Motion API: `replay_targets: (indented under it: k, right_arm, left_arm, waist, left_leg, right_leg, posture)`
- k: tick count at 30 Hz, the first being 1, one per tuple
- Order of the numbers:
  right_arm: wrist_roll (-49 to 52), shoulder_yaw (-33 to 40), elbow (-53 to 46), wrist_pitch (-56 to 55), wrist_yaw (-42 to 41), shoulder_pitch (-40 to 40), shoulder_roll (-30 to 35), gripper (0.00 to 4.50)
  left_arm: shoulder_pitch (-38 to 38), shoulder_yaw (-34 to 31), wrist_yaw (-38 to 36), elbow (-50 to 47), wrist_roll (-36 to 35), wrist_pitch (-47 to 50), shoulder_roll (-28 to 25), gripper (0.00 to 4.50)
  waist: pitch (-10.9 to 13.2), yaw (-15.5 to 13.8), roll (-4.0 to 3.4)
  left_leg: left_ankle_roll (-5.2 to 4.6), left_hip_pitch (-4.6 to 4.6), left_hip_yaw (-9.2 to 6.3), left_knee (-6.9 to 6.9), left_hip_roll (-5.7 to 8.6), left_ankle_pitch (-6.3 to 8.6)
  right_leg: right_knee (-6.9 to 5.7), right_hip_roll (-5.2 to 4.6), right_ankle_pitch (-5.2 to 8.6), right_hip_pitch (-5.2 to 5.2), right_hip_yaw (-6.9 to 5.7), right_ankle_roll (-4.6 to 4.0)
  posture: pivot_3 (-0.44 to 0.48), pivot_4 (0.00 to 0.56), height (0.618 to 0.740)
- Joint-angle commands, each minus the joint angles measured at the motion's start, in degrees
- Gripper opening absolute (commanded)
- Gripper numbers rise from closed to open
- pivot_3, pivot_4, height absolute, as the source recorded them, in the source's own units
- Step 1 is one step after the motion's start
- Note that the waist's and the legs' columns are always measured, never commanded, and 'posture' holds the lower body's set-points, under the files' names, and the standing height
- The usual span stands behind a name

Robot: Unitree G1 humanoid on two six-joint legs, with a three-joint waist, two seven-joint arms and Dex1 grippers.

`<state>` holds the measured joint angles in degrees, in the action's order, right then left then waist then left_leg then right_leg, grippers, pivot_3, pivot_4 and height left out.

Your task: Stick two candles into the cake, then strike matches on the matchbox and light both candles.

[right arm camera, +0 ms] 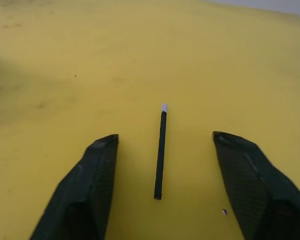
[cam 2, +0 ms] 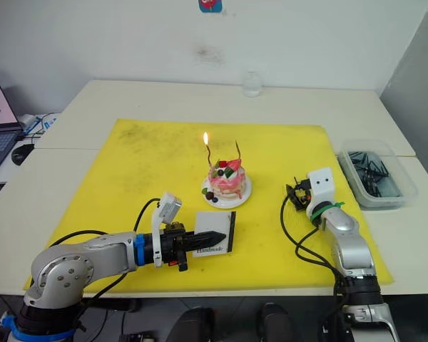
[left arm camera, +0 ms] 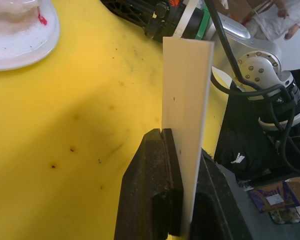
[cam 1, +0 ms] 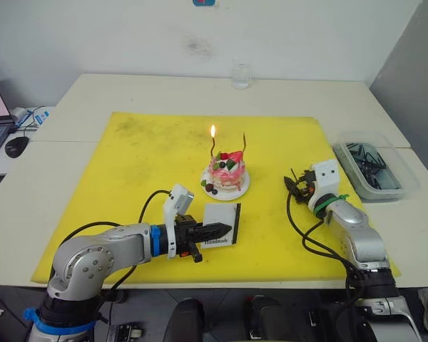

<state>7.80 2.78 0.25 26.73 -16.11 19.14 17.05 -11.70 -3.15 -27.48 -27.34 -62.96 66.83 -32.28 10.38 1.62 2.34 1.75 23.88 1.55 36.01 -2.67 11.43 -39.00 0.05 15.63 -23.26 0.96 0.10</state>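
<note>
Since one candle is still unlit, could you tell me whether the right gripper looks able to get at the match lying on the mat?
Probably yes: the right gripper is open, its fingers either side of the match, which lies flat on the yellow mat with nothing between them.

Matt yellow mat (cam 1: 143,185), stained; glossy white plate (left arm camera: 35,45); matt pale card matchbox (left arm camera: 187,100); clear plastic bin (cam 1: 406,178).

A pale tabletop (cam 1: 128,96) carried a yellow mat (cam 1: 150,164). On the mat lay a white plate (cam 1: 242,187) bearing the cake (cam 1: 227,173), and a single dark match (right arm camera: 161,150) with a pale tip. Directly on the table stood a clear glass (cam 1: 241,75) at the far edge and a clear plastic bin (cam 1: 374,169) beside the mat.
</note>
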Motion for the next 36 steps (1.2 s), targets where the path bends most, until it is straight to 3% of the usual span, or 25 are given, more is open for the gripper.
replay_targets:
  k: [1,5,6,13,22,24,28,32,36]
  right_arm:
    - [-0.2,0.0,-2.7,3.1,1.3,0.0,-0.4,1.69]
    - [-0.3,-0.2,-4.3,5.2,2.3,-0.2,-1.3,0.2]
    - [-0.2,-0.2,-4.7,5.5,2.3,-0.2,-1.5,0.06]
    - [1.5,0.5,-10.8,8.8,2.1,-0.7,-1.7,0.06]
    - [9.1,3.6,-32.8,27.0,-1.7,-1.7,4.7,0.06]
    - [11.6,4.4,-37.7,31.4,-3.5,-4.3,7.4,0.06]
    - [10.5,1.5,-44.8,28.6,-8.1,-13.4,16.4,0.06]
    - [11.0,1.6,-48.0,24.1,-8.8,-24.4,15.9,0.06]
    - [10.7,0.2,-46.8,19.7,-8.0,-28.5,12.8,0.06]
  left_arm:
    - [-1.0,-0.6,0.1,-1.6,-1.6,-0.3,0.2,0.0]
    - [-1.0,-0.5,0.4,-1.8,-1.8,-0.2,0.3,0.0]
    - [-1.0,-0.6,0.5,-1.8,-1.9,-0.2,0.3,0.0]
    - [-0.7,-1.1,0.9,-2.3,-3.0,0.1,-0.2,0.0]
    - [-2.6,-1.8,0.9,-0.2,-7.8,1.8,-0.6,0.0]
    - [-3.0,-1.8,1.1,0.6,-10.0,3.1,-0.7,0.0]
    - [-3.4,-1.0,2.4,1.4,-12.5,5.0,-0.8,0.0]
    - [-3.0,0.7,3.0,0.5,-11.4,4.7,-0.3,0.0]
    - [-3.0,1.0,2.8,0.4,-11.2,4.5,-0.7,0.0]
  waist:
    - [0.0,0.0,0.0]
    - [0.0,0.0,0.0]
    - [0.0,0.0,0.0]
    - [0.0,0.0,0.0]
    - [0.0,-0.1,-0.01]
    - [0.0,-0.2,0.0]
    - [0.0,-0.2,-0.01]
    - [0.0,-0.1,0.0]
    - [0.0,0.2,-0.01]
  left_leg:
    - [0.0,0.0,0.0,0.0,0.0,0.0]
    - [0.0,0.0,0.0,0.0,0.0,0.0]
    - [0.0,0.0,0.0,-0.01,0.0,0.0]
    - [0.0,0.01,0.0,-0.01,-0.01,0.0]
    - [0.0,0.02,-0.02,-0.02,-0.01,0.0]
    - [0.0,0.03,-0.03,-0.03,0.0,0.0]
    - [0.0,0.06,-0.02,-0.06,0.02,0.01]
    - [0.0,0.02,-0.04,-0.06,0.01,0.01]
    - [0.0,-0.03,-0.02,-0.03,-0.01,0.01]
  right_leg:
    - [0.0,0.0,0.0,0.0,0.01,0.0]
    - [0.01,0.0,0.0,0.0,0.0,0.0]
    - [0.01,-0.01,0.0,0.0,0.0,0.0]
    - [0.01,-0.01,0.0,-0.01,0.0,0.0]
    - [0.02,-0.02,0.01,-0.03,-0.02,0.0]
    - [0.04,-0.03,0.01,-0.03,-0.04,0.01]
    - [0.11,-0.08,0.06,-0.02,-0.05,0.01]
    - [0.09,-0.07,0.07,-0.01,-0.06,0.01]
    - [0.03,-0.06,0.04,-0.02,-0.02,0.03]
  posture:
    - [0.0,0.15,0.74]
    - [0.0,0.15,0.74]
    - [0.0,0.15,0.74]
    - [0.0,0.15,0.74]
    - [0.0,0.15,0.74]
    - [0.0,0.15,0.74]
    - [0.0,0.15,0.74]
    - [0.0,0.15,0.74]
    - [0.0,0.15,0.74]
